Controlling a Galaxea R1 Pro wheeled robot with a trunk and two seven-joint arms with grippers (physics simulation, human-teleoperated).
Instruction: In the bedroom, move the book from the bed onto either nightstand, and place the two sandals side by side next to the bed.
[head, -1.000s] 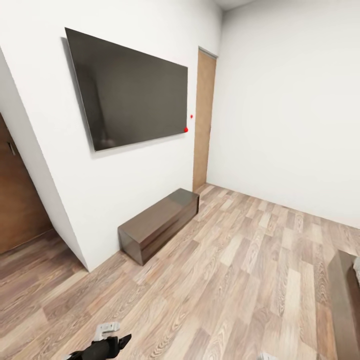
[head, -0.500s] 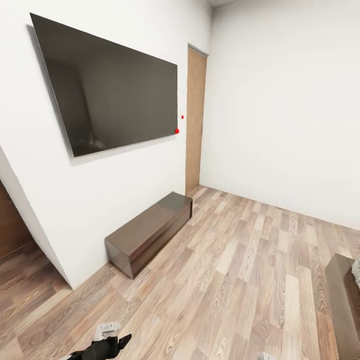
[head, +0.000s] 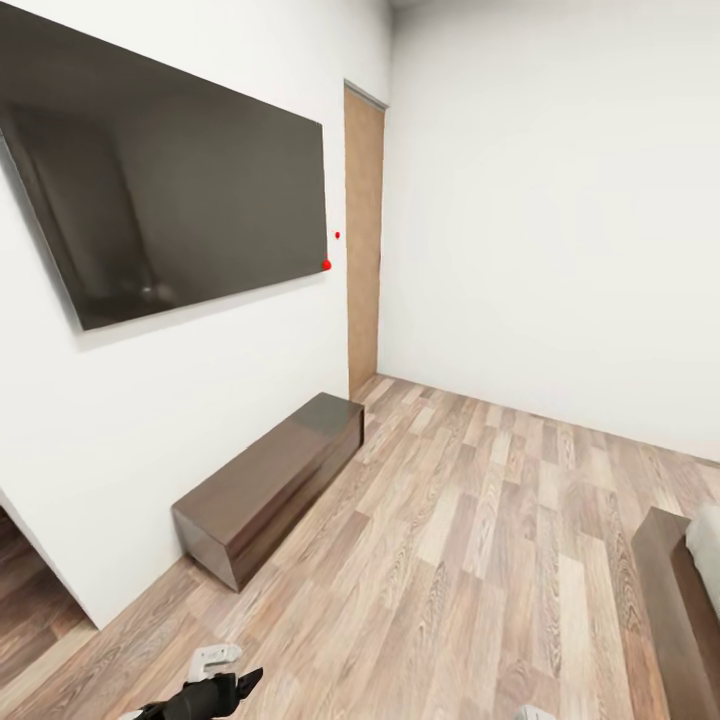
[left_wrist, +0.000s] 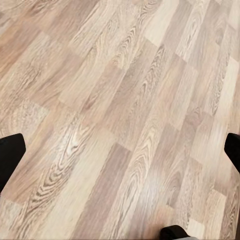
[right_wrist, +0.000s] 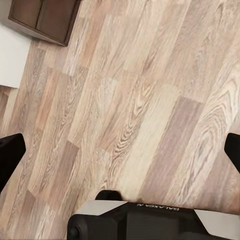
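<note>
Both hands spread wide, holding nothing: the left hand and right hand each hover over bare wood-plank floor.

TV on left wall, low cabinet on floor below it, against same wall. Door beyond TV, at corner with far wall. Bed corner at right edge. Left tool low, over floor.
</note>
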